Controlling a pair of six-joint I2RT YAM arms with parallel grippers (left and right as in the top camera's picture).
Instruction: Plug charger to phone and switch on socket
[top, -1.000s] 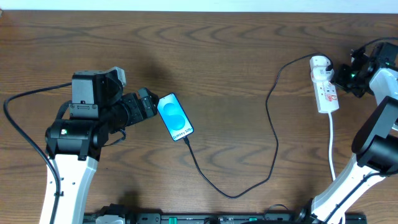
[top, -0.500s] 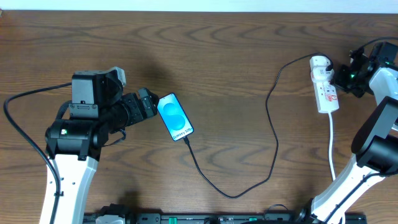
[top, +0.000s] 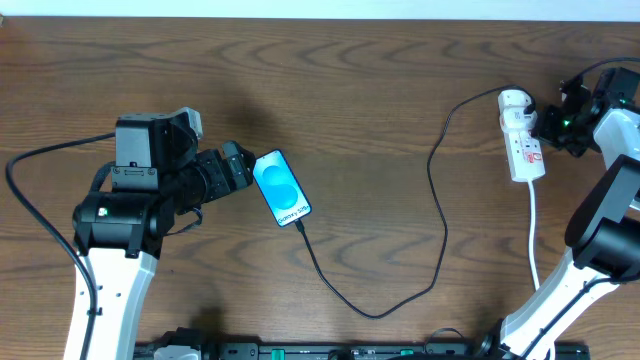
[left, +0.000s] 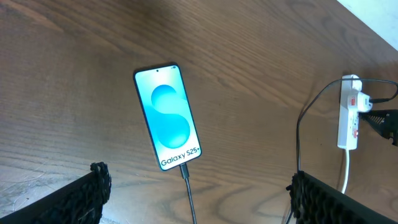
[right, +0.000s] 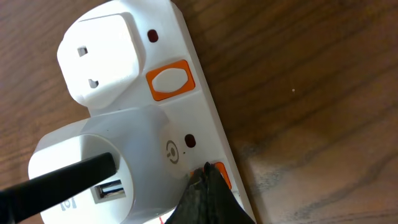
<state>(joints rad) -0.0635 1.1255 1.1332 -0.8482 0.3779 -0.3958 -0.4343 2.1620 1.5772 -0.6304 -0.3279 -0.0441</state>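
The phone (top: 281, 188), with the charger (left: 184, 170) plugged into its bottom port, lies well below the wide-spread left gripper (top: 240, 165) and well apart from the socket (top: 522, 140), which holds a white adapter (right: 93, 162) while the closed right gripper (right: 206, 177) touches its orange switch (right: 222, 176).

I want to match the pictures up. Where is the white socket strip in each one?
Overhead: the socket lies at the far right, in the upper part.
Left wrist: socket, small, near the right edge.
Right wrist: socket, close up, fills the left and middle.
Shared landmark: the black charger cable leaving it.
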